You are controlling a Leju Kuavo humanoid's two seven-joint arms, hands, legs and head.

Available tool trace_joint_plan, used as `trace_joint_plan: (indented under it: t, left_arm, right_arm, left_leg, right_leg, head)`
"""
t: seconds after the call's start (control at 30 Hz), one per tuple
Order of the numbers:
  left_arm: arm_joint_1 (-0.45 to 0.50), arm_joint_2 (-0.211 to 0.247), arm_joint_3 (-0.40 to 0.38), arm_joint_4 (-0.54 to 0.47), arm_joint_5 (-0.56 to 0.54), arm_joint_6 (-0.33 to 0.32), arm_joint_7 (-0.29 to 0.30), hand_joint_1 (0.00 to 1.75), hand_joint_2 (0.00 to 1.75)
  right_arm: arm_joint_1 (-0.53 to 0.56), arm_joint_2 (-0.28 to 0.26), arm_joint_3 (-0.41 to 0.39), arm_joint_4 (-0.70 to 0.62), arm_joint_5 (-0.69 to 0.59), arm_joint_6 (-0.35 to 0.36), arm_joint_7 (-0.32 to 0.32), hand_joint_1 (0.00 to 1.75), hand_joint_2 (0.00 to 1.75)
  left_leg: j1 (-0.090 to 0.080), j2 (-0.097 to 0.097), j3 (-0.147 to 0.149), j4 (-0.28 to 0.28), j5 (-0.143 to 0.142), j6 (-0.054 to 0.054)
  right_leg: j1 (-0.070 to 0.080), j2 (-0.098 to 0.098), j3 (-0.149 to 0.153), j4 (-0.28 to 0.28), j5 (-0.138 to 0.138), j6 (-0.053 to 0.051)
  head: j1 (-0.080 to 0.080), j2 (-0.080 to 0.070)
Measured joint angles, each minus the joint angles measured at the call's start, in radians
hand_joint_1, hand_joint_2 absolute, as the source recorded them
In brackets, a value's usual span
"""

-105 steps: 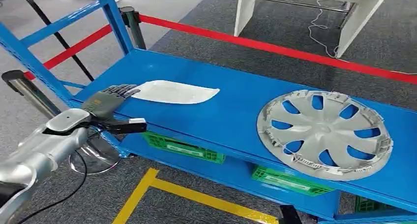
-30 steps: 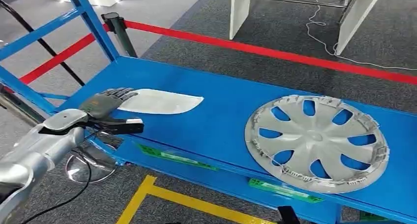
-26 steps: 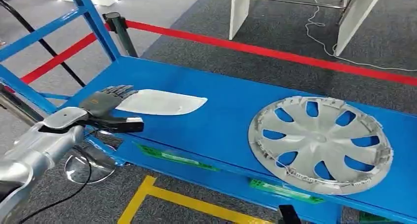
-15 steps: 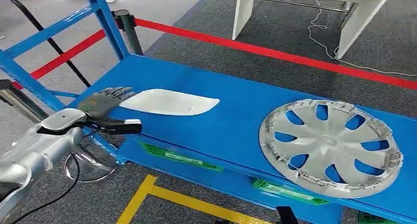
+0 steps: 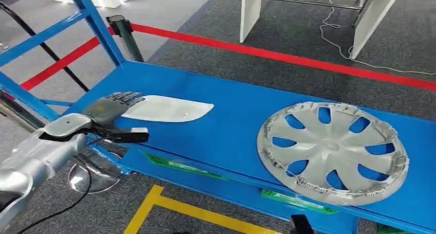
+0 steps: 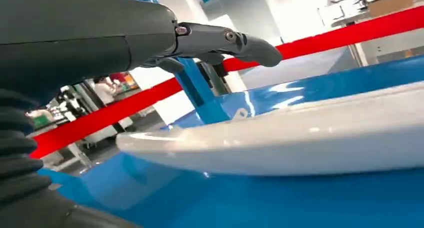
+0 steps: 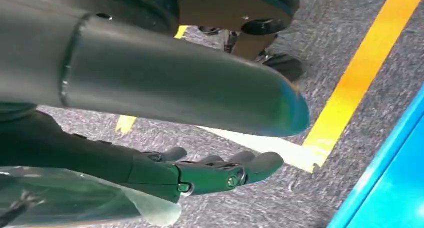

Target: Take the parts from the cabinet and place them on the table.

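Left hand (image 5: 110, 108) is stretched out flat at the near-left corner of the blue shelf (image 5: 236, 121), fingers straight and spread a little, holding nothing. The fingertips (image 5: 129, 96) sit right at the left end of the white flat part (image 5: 167, 108); from the head view they look like they're touching or just overlapping its edge. In the left wrist view the fingers hang above the white part (image 6: 280, 143) with a clear gap under them, and the part lies flat on the shelf (image 6: 250, 203).

Right hand (image 7: 200, 170) shows up in its own wrist view down by the grey carpet (image 7: 320, 188), fingers apart and loosely extended, nothing in it, with a yellow floor line (image 7: 360, 72) nearby.

The other part, a silver hubcap (image 5: 331, 151), lies flat on the right side of the same shelf, well apart from the white part, its near rim close to the shelf's front edge.

Beyond the shelf there's a red barrier tape (image 5: 288, 54) running across on a dark post (image 5: 123, 33), and a white desk (image 5: 319, 7) further back on the carpet. Green crates (image 5: 293, 199) peek out from the level below the shelf.
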Motion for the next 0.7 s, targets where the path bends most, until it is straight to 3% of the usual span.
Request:
trace_joint_plan:
  t: [0.07,0.1,0.13,0.23,0.27,0.3,0.33,0.4,0.43,0.47,0.5,0.57,0.6,0.63,0.7]
  left_arm:
    - [-0.007,0.001,-0.003,0.000,-0.015,0.008,-0.004,0.00,1.75]
    - [-0.011,0.002,-0.007,0.000,-0.021,0.008,-0.005,0.00,1.75]
    - [-0.015,0.002,-0.013,0.000,-0.025,0.008,-0.005,0.00,1.75]
    - [-0.016,0.002,-0.019,0.000,-0.031,0.008,-0.005,0.00,1.75]
    - [-0.017,0.000,-0.019,0.000,-0.027,0.007,-0.005,0.00,1.75]
    - [-0.017,-0.003,-0.019,0.000,-0.023,0.006,-0.005,0.00,1.75]
    - [-0.018,-0.003,-0.019,0.000,-0.018,0.007,-0.007,0.00,1.75]
    - [-0.012,-0.008,-0.019,0.000,-0.002,0.011,-0.010,0.00,1.75]
    - [-0.006,-0.011,-0.019,0.000,0.002,0.012,-0.013,0.00,1.75]
    - [0.001,-0.014,-0.019,0.000,0.003,0.012,-0.015,0.00,1.75]
    - [0.005,-0.017,-0.019,0.000,0.005,0.012,-0.017,0.00,1.75]
    - [0.009,-0.022,-0.018,0.000,0.012,0.017,-0.018,0.00,1.75]
    - [0.009,-0.025,-0.017,0.000,0.015,0.019,-0.018,0.00,1.75]
    - [0.009,-0.025,-0.015,0.000,0.022,0.023,-0.018,0.00,1.75]
    - [0.014,-0.032,-0.014,0.000,0.022,0.030,-0.017,0.00,1.75]
  right_arm:
    - [-0.002,0.000,-0.001,0.000,0.000,0.005,-0.003,0.00,0.00]
    - [-0.002,0.000,-0.002,0.000,0.000,0.007,-0.005,0.00,0.00]
    - [-0.003,0.001,-0.002,0.000,0.000,0.010,-0.006,0.00,0.00]
    - [0.000,0.001,-0.004,0.000,0.000,0.011,-0.008,0.00,0.00]
    - [-0.001,0.001,-0.005,0.000,0.000,0.011,-0.011,0.00,0.00]
    - [-0.002,0.001,-0.005,0.000,0.000,0.012,-0.014,0.00,0.00]
    - [-0.003,0.001,-0.006,0.000,0.000,0.012,-0.014,0.00,0.00]
    - [-0.001,0.001,-0.006,0.000,0.000,0.012,-0.016,0.00,0.00]
    - [0.001,0.001,-0.007,0.000,0.000,0.012,-0.017,0.00,0.00]
    - [0.001,0.001,-0.008,0.000,0.000,0.012,-0.018,0.00,0.00]
    - [0.000,0.001,-0.008,0.000,0.000,0.012,-0.018,0.00,0.00]
    - [-0.002,0.001,-0.010,0.000,0.005,0.012,-0.019,0.00,0.00]
    - [-0.002,0.001,-0.011,0.000,0.007,0.012,-0.019,0.00,0.00]
    - [-0.004,0.001,-0.013,0.000,0.010,0.012,-0.020,0.00,0.00]
    - [-0.003,0.001,-0.016,0.000,0.014,0.012,-0.023,0.00,0.00]
  left_leg:
    - [0.000,0.000,0.086,-0.179,0.092,0.010]
    - [-0.003,0.000,0.112,-0.231,0.093,0.015]
    - [-0.008,0.000,0.119,-0.250,0.089,0.019]
    - [-0.010,0.000,0.116,-0.256,0.085,0.025]
    - [0.001,0.002,0.126,-0.274,0.094,0.034]
    - [0.000,0.002,0.129,-0.278,0.096,0.037]
    - [0.000,0.004,0.128,-0.278,0.097,0.042]
    - [-0.001,0.004,0.128,-0.277,0.097,0.043]
    - [-0.002,0.003,0.128,-0.277,0.096,0.044]
    - [-0.002,0.003,0.128,-0.277,0.096,0.044]
    - [-0.002,0.002,0.129,-0.276,0.095,0.044]
    - [0.001,0.001,0.129,-0.268,0.090,0.040]
    - [0.000,0.001,0.127,-0.262,0.085,0.033]
    - [-0.009,-0.001,0.120,-0.249,0.081,0.028]
    - [-0.008,-0.001,0.119,-0.252,0.085,0.024]
  right_leg:
    - [0.000,0.000,0.004,0.000,-0.002,0.002]
    - [0.002,0.000,0.003,-0.001,-0.002,0.004]
    - [0.006,0.002,-0.001,0.001,-0.002,0.010]
    - [0.003,-0.001,-0.002,-0.009,0.004,0.027]
    - [0.005,-0.001,-0.008,-0.004,-0.005,0.033]
    - [0.006,-0.002,-0.017,0.013,-0.022,0.036]
    - [0.005,-0.002,-0.042,0.071,-0.058,0.038]
    - [0.005,-0.002,-0.112,0.227,-0.123,0.042]
    - [0.006,-0.002,-0.142,0.286,-0.138,0.044]
    - [0.005,-0.002,-0.148,0.292,-0.124,0.045]
    - [0.005,-0.002,-0.133,0.254,-0.092,0.046]
    - [0.004,-0.005,-0.052,0.083,-0.003,0.046]
    - [0.002,-0.007,-0.023,0.017,0.006,0.046]
    - [0.005,-0.005,0.001,-0.004,-0.005,0.043]
    - [0.006,-0.001,-0.005,0.006,-0.005,0.031]
  head:
    - [0.000,0.000]
    - [0.002,0.000]
    - [0.001,0.000]
    - [0.000,0.000]
    - [0.003,0.000]
    - [0.003,0.000]
    - [0.006,0.000]
    - [0.004,0.000]
    - [0.005,0.000]
    - [0.005,0.000]
    - [0.005,0.000]
    - [0.005,0.000]
    - [0.006,0.000]
    - [0.006,0.000]
    - [0.005,0.000]
